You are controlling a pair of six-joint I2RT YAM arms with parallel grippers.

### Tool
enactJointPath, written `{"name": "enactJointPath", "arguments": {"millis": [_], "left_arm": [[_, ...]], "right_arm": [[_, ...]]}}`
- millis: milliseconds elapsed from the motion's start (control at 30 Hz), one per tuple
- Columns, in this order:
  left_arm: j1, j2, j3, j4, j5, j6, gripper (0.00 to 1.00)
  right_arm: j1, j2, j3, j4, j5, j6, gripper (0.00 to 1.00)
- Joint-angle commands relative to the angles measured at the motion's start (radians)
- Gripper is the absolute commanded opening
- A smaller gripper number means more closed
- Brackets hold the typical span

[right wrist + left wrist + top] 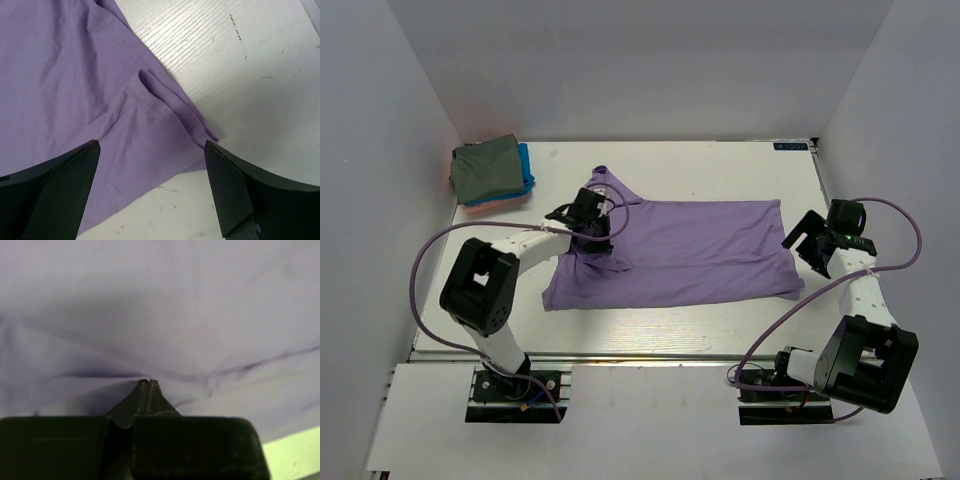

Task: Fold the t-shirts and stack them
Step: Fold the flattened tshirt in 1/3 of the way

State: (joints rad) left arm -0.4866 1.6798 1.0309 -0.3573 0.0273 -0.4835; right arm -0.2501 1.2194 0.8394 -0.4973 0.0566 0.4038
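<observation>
- Top external view: the lavender t-shirt [690,250] lies spread across the middle of the white worktop [720,165], with one sleeve pointing toward the far edge.
- The left jaws are down on the shirt's left part, near that sleeve. The right jaws hang spread apart just at the shirt's right edge.
- In the far left corner sits a stack of folded shirts. The olive-grey shirt [485,168] is on top, with the bright blue shirt [526,165] and the salmon-pink shirt [490,206] showing beneath it, well apart from both arms.
- Left wrist view: the left jaws are pressed together, clamped on a small pinch of the lavender t-shirt [160,300]. Creases run outward from their tips. Cloth fills nearly the whole view, with a strip of worktop [295,455] at lower right.
- Right wrist view: the right jaws stand wide apart and hold nothing. A hemmed corner of the lavender t-shirt [60,75] lies below and between them, with a small fold at its edge. Bare worktop [240,60] lies to the right.
</observation>
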Motion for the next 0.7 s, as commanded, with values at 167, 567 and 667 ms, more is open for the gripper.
{"name": "enactJointPath", "arguments": {"millis": [167,567,667], "left_arm": [[-0.003,0.165,0.178,0.08,0.132,0.207,0.0],[-0.003,0.282,0.356,0.021,0.137,0.39,0.2],[-0.003,0.291,0.395,0.031,0.137,0.428,0.37]], "right_arm": [[0.002,0.011,-0.002,0.022,-0.015,-0.028,0.9],[0.002,0.006,-0.006,0.026,-0.04,-0.042,0.9],[0.005,0.006,-0.005,0.029,-0.046,-0.046,0.9]]}}
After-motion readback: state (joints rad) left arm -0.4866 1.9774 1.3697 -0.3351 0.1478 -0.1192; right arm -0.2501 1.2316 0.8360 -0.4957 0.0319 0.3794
